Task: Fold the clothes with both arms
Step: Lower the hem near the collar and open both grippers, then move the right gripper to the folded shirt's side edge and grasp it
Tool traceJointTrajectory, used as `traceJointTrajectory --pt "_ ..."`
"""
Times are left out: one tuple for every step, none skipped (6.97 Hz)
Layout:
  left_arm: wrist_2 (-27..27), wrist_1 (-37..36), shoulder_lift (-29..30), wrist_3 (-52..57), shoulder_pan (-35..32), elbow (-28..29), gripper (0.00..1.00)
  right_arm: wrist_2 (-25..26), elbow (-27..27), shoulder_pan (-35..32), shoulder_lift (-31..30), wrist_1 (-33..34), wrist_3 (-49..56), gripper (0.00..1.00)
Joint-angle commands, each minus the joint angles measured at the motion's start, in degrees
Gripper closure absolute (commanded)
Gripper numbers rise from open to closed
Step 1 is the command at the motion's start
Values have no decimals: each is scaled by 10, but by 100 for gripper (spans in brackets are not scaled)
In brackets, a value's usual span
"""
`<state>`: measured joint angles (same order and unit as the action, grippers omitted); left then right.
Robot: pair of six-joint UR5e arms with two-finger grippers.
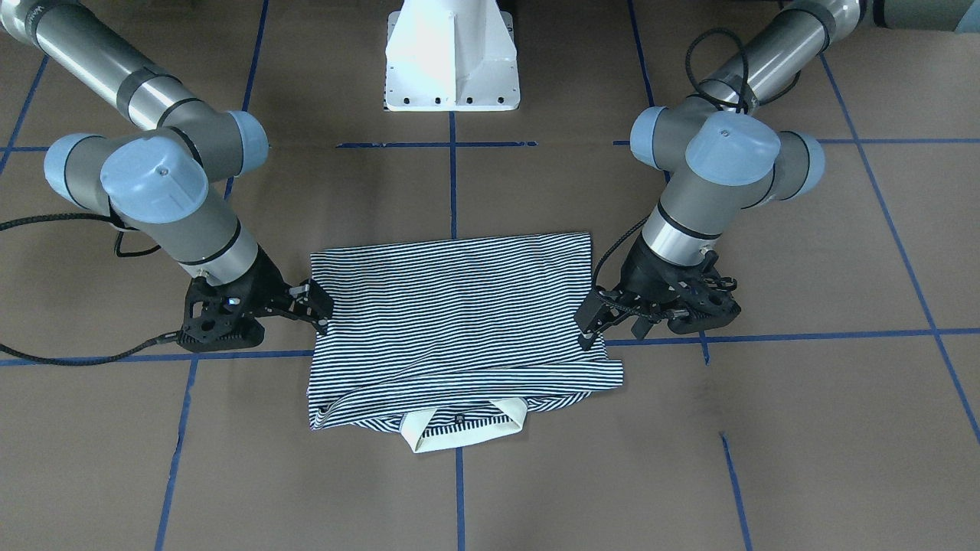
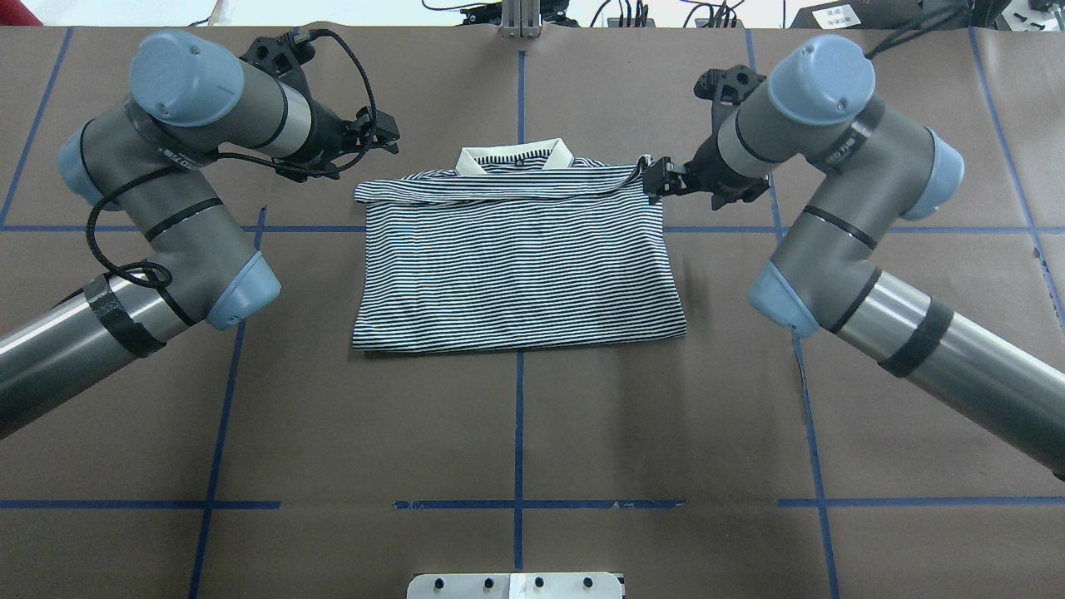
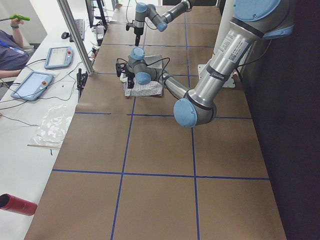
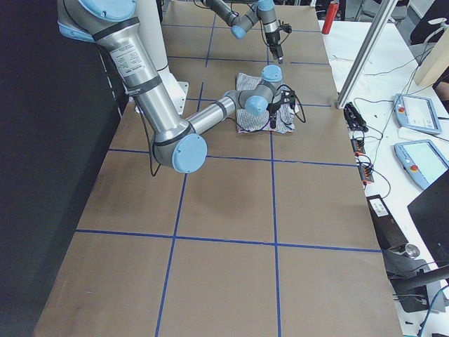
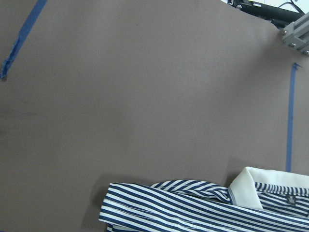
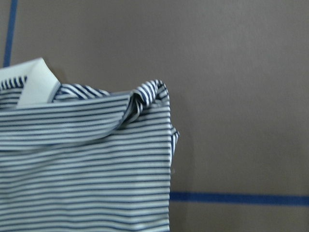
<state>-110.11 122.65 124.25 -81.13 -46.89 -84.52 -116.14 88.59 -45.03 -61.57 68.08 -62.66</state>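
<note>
The striped polo shirt [image 2: 516, 258] lies flat on the brown table, folded into a rectangle. Its cream collar [image 2: 516, 156] sticks out at the far edge. It also shows in the front view [image 1: 459, 314]. My left gripper [image 2: 383, 137] hovers just beyond the shirt's far left corner, open and empty. My right gripper [image 2: 661, 179] sits at the far right corner beside a bunched fold, open and holding nothing. The left wrist view shows the collar and corner [image 5: 193, 208], and the right wrist view shows the other corner [image 6: 82, 169]. No fingers show in either wrist view.
The white pedestal base [image 1: 452, 61] stands at the robot's side of the table. Blue tape lines [image 2: 520, 416] grid the brown surface. Beyond the far edge are a side bench with tablets [image 3: 60, 56], a metal post [image 3: 75, 35] and an operator [image 3: 10, 50].
</note>
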Motion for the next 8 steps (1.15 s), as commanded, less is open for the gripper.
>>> traceJointTrajectory --pt "-4 -1 -1 -2 0 -16 0 35 42 62 -47 0 -36 0" --pt "-3 -1 -1 -2 0 -19 0 36 41 68 -50 0 -36 1" --pt "-3 -1 0 -1 0 -19 0 33 41 72 -50 1 -37 2" --pt "-3 0 -1 -1 0 -18 0 30 42 79 -50 1 -37 4" --pt "-3 -1 -1 0 0 -18 0 30 41 91 -50 1 -37 4" --pt "-3 -1 -1 0 0 -18 0 30 41 94 -50 1 -37 4" --pt "-3 -1 -1 0 0 -18 0 29 41 96 -51 2 -37 15" --pt "-3 -1 0 0 0 -18 0 23 43 97 -50 15 -36 60"
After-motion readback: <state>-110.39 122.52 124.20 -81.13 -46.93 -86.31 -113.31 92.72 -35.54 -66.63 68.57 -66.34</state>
